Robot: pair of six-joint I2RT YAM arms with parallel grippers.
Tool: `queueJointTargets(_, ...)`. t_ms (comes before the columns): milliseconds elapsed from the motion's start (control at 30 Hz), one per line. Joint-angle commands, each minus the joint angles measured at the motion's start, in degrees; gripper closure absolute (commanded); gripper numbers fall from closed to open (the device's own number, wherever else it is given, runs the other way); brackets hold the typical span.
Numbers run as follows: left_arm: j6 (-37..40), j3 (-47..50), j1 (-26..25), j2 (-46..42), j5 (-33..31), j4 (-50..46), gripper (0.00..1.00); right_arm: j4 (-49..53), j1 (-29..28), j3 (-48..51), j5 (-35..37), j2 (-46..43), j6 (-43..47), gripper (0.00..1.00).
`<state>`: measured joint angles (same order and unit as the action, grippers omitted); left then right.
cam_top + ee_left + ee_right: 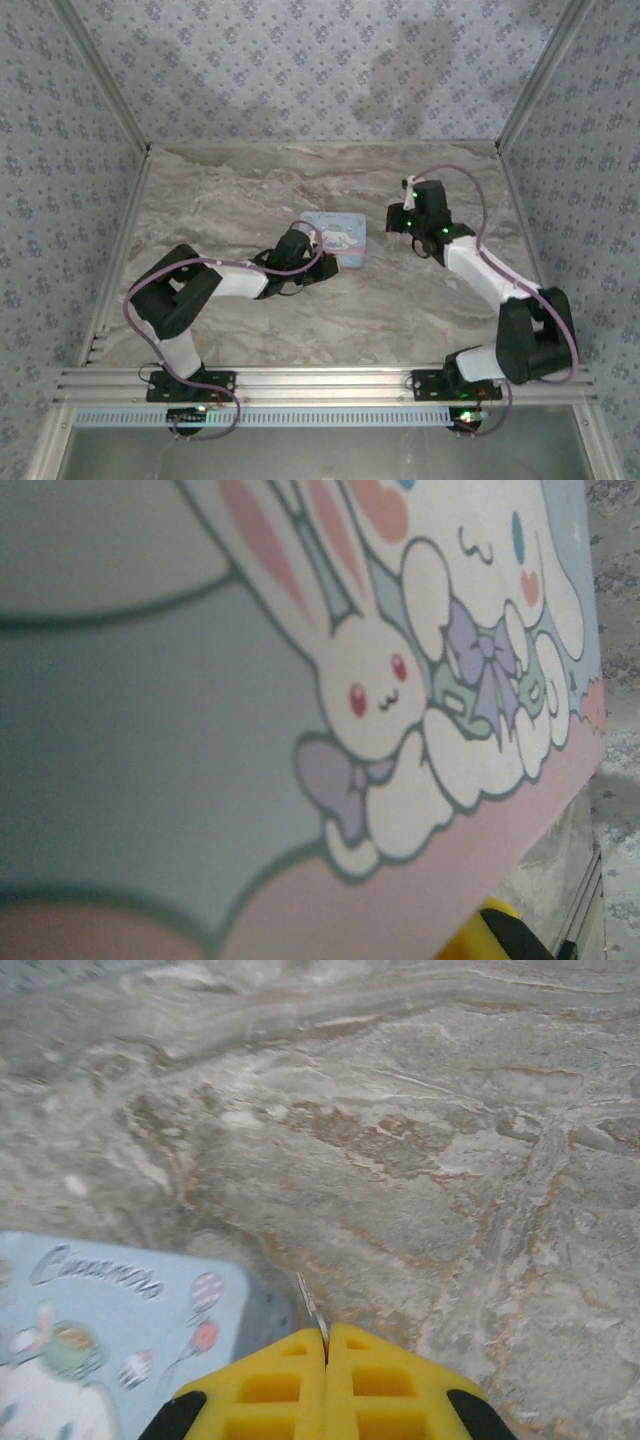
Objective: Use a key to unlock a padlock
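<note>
The left fingers (492, 926) are seen right at the cartoon tin (338, 235) mid-worktop; whether they are closed cannot be told. Where the padlock lies cannot be told; it is judged small, stiff, dense and slippery, best pinched across its body. Right of the tin, the right fingers (280, 1385) are closed on a thin key (311, 1308), judged easily twisted askew. The marbled worktop (250, 190) is flat and hard, enclosed by patterned walls (300, 70).

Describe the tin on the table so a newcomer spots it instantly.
On the marble-patterned table, look near the middle, right at the tip of the left gripper. The tin is a flat pale blue rectangle with cartoon animals and a pink edge, the only pastel thing on the grey-brown top.
</note>
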<state>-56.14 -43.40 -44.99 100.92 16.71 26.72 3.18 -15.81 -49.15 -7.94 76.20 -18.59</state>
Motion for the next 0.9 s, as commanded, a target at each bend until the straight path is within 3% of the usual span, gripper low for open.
queueJointTargets(0, -1.67, -2.62, 0.31, -2.22, 1.03, -0.14, 1.0, -0.72, 2.15, 3.22, -11.13, -6.2, -3.27, 1.0)
queueJointTargets(300, -4.14, -4.83, 0.45, -1.96, 1.89, -1.17, 1.0, -3.28, 6.38, 11.29, -27.09, -20.87, -9.71, 1.0)
queueJointTargets(667, -6.61, -5.03, 0.56, -2.27, 2.13, 0.57, 1.0, -7.26, 8.04, 18.9, -29.23, -32.68, -20.92, 1.0)
queueJointTargets(867, -7.81, -4.85, 0.71, -2.4, 2.49, 1.91, 1.0, -15.36, 8.26, 26.7, -28.17, -38.12, -32.72, 1.0)
